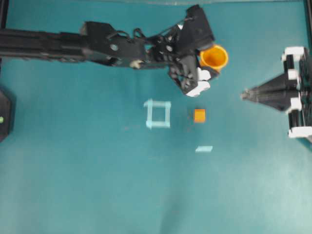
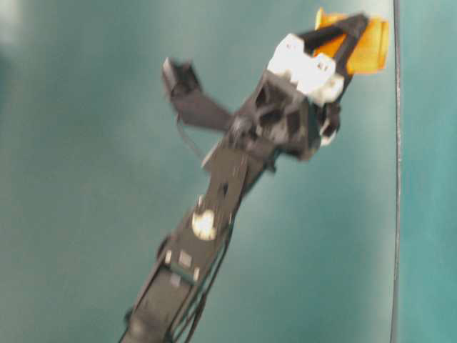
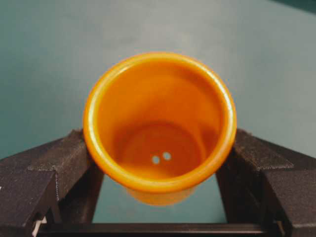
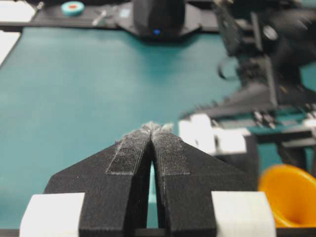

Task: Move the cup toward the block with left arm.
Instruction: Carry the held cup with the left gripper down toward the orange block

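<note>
The left gripper point(image 1: 210, 62) is pinching the cup point(image 1: 214, 56) between its fingers point(image 3: 59, 168), one pad pressing the outer wall from each side, as the wrist view is showing. The cup is sitting in the grip near the far edge of the tabletop point(image 1: 73, 185), toward the right-hand side, with its mouth tipping toward the wrist camera rather than standing upright. The block point(image 1: 199, 115) is lying nearer the middle of the tabletop, well apart from the cup, between a tape square point(image 1: 157, 114) and a tape strip point(image 1: 204, 149).

By my reading, the carrying step is under way: the cup is in hand but not yet near the block. The next move is calling for the left arm point(image 1: 73, 44) to bring the cup toward the middle and set it down beside the block without knocking it.

The right gripper point(image 4: 153, 129) is resting at the right edge, its tips pressed together and holding nothing.

The tabletop is a plain teal mat; dark equipment is lining its left and right edges.
</note>
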Available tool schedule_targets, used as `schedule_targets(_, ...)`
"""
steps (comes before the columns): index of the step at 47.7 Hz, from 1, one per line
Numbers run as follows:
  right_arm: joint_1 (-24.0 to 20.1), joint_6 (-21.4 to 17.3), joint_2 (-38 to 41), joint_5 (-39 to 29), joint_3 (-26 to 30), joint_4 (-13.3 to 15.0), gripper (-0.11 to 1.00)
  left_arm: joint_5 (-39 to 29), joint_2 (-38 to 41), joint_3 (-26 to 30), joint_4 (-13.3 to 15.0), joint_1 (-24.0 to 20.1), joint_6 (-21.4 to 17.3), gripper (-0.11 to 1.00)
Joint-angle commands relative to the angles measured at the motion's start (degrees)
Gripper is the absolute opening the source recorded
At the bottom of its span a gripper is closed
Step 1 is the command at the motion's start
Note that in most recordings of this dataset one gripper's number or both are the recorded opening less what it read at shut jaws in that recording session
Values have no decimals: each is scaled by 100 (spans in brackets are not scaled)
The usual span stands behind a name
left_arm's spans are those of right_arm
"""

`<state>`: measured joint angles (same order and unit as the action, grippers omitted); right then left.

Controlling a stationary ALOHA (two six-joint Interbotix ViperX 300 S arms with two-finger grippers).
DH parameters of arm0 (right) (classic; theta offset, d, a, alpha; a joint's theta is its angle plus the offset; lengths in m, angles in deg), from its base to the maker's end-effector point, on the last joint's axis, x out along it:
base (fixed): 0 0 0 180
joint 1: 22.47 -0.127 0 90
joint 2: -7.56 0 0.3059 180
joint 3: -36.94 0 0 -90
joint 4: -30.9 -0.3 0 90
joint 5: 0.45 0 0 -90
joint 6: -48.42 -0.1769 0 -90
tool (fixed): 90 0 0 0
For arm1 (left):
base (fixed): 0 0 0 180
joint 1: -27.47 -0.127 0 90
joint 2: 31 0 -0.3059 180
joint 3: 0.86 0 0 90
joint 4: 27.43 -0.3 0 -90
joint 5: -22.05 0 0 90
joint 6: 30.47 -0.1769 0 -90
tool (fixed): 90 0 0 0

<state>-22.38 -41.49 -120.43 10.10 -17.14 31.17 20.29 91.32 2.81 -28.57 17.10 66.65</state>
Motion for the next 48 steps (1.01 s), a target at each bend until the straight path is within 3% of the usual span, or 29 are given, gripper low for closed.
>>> schedule_targets(1,-9,0,-9,44,105,9,0,501,-439,-360,-35,132,-114,62)
schedule_targets(8,-9,0,-18,26,105,9,0,1020,-624,-861,-26,325,-325,62)
schedule_targets(15,-9,9,-9,26,105,9,0,1090,-686,-1063,-35,598,-422,62)
schedule_targets(25,-9,9,-9,35,105,9,0,1090,-650,-1002,-35,923,-633,62)
schedule_targets(48,-9,9,9,53,97,9,0,1081,-431,-642,-26,1037,-624,62)
